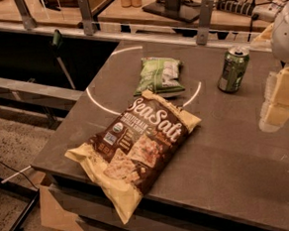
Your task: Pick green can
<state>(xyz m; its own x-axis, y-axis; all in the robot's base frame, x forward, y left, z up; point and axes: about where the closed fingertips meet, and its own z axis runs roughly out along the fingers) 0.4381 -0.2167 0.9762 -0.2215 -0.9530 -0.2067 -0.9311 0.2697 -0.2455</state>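
Chip bag beside green-and-white snack bag

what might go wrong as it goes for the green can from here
1. The green can stands upright and narrow, with the gripper off to its right and nearer the camera, not touching it. A sideways bump on the way in would likely tip it.
2. The can sits close to the far edge of the table, so a push might roll it off.
3. The green snack bag lies to the left of the can and may be taken for the target.

table bears green can, chip bag, snack bag.
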